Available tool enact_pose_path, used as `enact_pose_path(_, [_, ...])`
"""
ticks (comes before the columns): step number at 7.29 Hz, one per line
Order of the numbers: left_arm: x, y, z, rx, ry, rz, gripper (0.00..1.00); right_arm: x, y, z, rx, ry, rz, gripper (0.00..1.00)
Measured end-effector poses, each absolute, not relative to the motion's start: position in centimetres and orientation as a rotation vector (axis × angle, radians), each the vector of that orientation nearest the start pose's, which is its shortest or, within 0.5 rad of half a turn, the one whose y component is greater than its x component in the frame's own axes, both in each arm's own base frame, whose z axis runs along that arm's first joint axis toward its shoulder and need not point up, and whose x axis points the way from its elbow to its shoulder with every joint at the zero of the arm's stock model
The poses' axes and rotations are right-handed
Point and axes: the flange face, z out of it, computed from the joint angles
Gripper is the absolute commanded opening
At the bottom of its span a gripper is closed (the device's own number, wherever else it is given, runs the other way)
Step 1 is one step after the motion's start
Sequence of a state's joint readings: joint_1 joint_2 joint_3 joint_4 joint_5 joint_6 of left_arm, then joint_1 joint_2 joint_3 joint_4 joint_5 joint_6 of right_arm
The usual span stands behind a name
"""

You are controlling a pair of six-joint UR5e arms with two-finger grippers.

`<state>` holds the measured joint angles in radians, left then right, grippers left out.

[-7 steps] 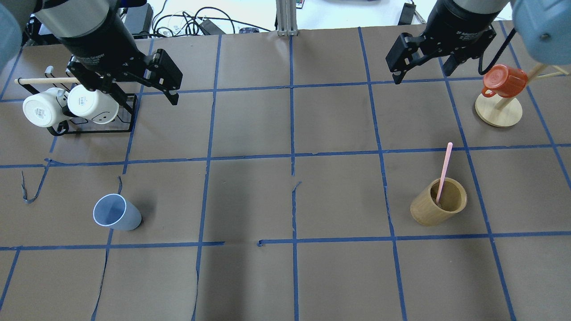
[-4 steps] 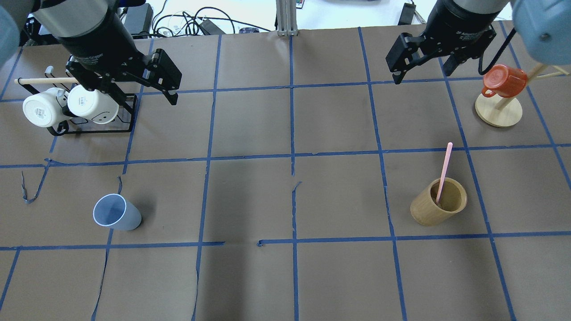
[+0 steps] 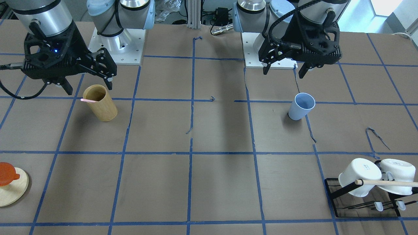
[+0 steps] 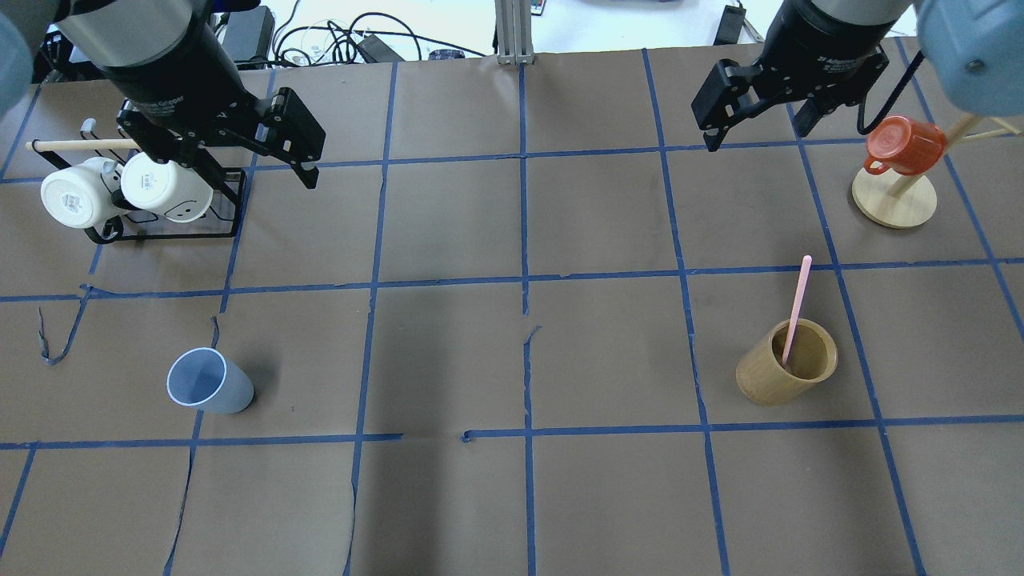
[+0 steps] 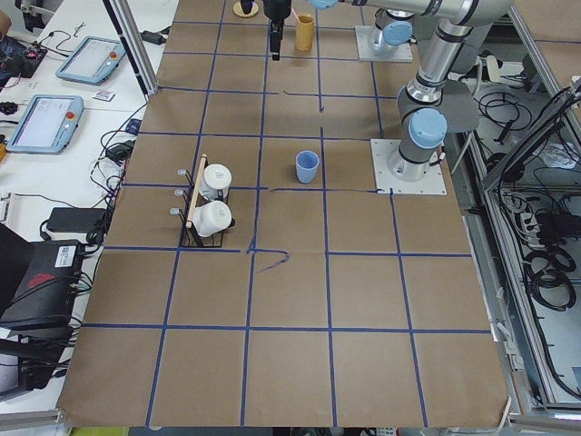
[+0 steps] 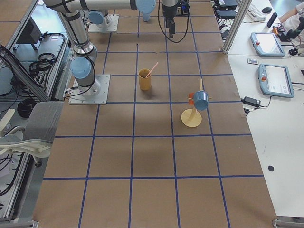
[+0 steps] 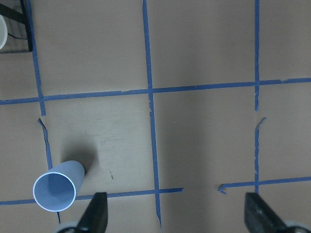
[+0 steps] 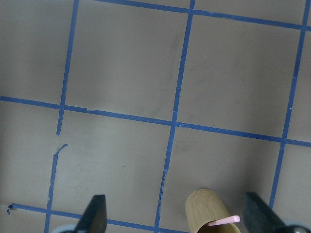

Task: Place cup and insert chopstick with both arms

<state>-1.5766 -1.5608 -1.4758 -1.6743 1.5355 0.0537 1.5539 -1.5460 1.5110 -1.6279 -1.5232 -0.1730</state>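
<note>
While both arms hang raised over the table point(image 4: 512, 360), the chopstick point(image 4: 797, 308) stands inside the bamboo cylinder point(image 4: 780, 376). It is a thin, pale pink stick that leans on the cylinder's rim, and its upper part juts out above it. The cylinder is a tan, smooth-walled tube, upright and open at the top, with nothing else visible in it.

Well apart from the cylinder, toward the robot's left across the table, stands the cup point(image 4: 210, 382). It is a light blue plastic tumbler with no handle, narrowing toward its base, upright and empty.

The right gripper point(image 8: 176, 221) hovers high above the cylinder with its two black fingers spread wide, holding nothing. Its wrist view shows the cylinder's top and the pink tip at the bottom edge, between the fingers. The left gripper point(image 3: 283, 69) is far from the cylinder, above the cup's area, with its fingers likewise spread and empty.

Farther from the cylinder than the cup, two glossy white mugs point(image 4: 120, 190) hang on a black wire rack point(image 4: 228, 212) with a pale wooden dowel point(image 4: 80, 145). Beyond the cylinder, away from the robot, a red mug point(image 4: 904, 146) sits on a light wooden stand point(image 4: 892, 204) with a round base. Brown paper gridded with blue tape covers the table.
</note>
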Motion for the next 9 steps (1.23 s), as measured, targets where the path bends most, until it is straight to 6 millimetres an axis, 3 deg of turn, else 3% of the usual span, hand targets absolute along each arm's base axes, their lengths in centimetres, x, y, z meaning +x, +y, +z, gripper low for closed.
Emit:
enact_pose_path(3, [-13.5,-49.0,52.5,0.088,3.173,0.007,1.00,12.9,-51.4,51.0,-0.245,3.090,-0.150,1.00])
enact_pose_path(5, [-11.6,-50.0,51.4,0.102,3.178,0.044,1.00,12.9,-51.4,51.0,-0.246,3.090,-0.149,1.00])
enact_pose_path(6, [-10.4,-50.2,49.4,0.131,3.179,0.104,1.00,12.9,-51.4,51.0,-0.246,3.091,-0.149,1.00])
enact_pose_path(8, [-6.7,-50.1,42.6,0.181,3.165,0.184,1.00,12.9,-51.4,51.0,-0.246,3.091,-0.152,1.00])
enact_pose_path(9, [-3.9,-49.5,39.0,0.210,3.137,0.226,1.00,12.9,-51.4,51.1,-0.246,3.091,-0.153,1.00])
